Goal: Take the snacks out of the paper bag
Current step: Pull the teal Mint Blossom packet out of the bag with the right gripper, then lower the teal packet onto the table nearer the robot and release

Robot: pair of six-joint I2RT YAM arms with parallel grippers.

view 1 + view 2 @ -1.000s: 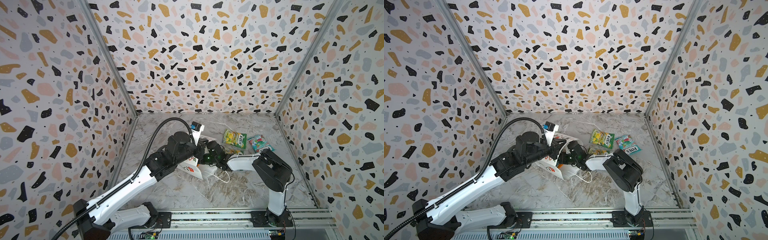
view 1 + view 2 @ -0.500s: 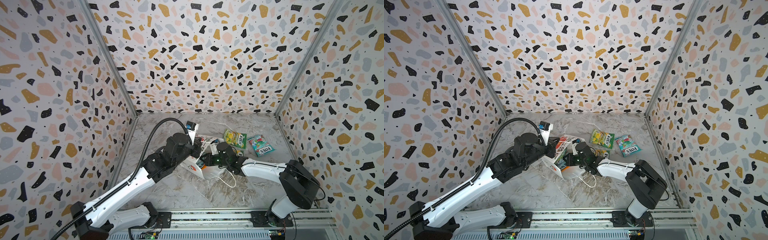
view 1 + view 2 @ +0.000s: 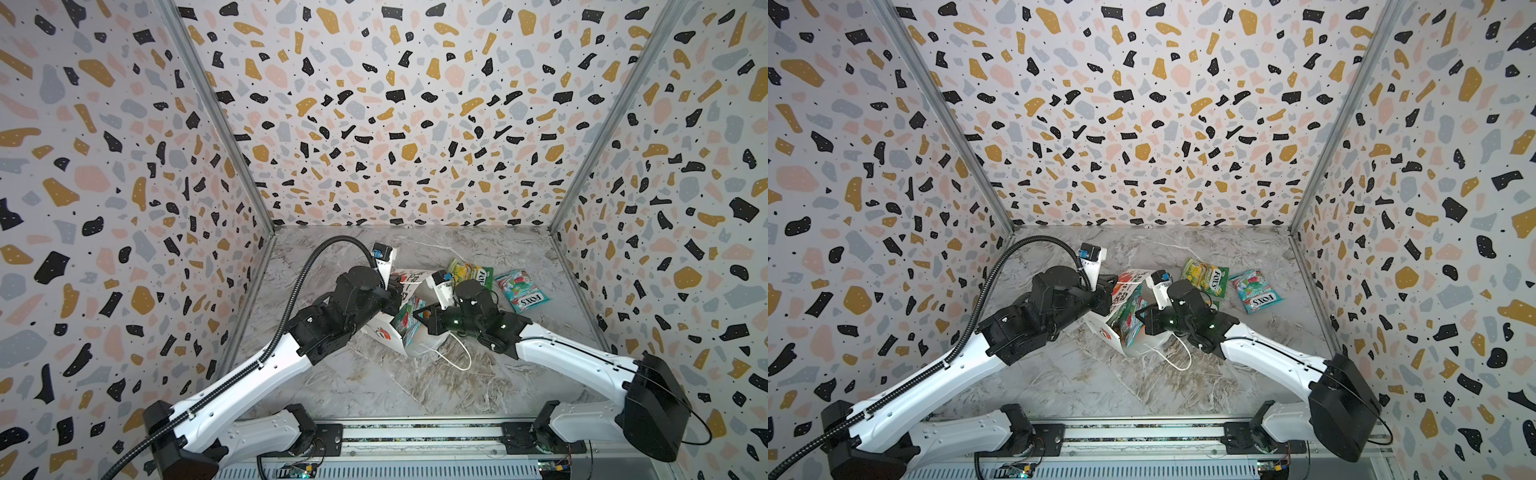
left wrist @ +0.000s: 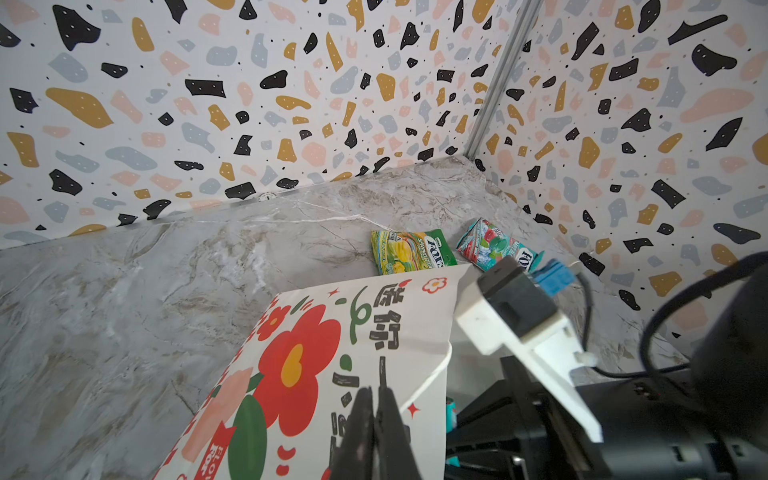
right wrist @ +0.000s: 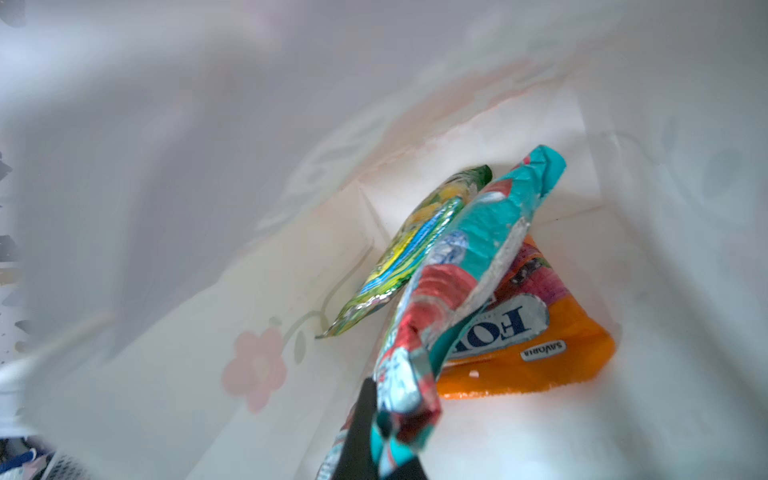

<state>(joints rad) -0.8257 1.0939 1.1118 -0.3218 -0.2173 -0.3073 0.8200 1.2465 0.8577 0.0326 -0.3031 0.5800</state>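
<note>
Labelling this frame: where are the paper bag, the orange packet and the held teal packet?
paper bag [image 4: 299,361]: left wrist view, red flower on its printed face.
orange packet [image 5: 552,353]: right wrist view, plain orange band beside the logo.
held teal packet [image 5: 457,257]: right wrist view, middle of its crumpled body.

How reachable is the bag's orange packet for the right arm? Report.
Probably not yet: the right gripper is shut on the teal-red packet, which overlaps the orange packet inside the paper bag.

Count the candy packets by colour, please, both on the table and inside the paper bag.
Green-yellow packets: 2, one on the table, one in the bag.
Teal-red packets: 2, one on the table, one in the bag.
Orange packet: 1, in the bag.
Total: 5 in view.
</note>
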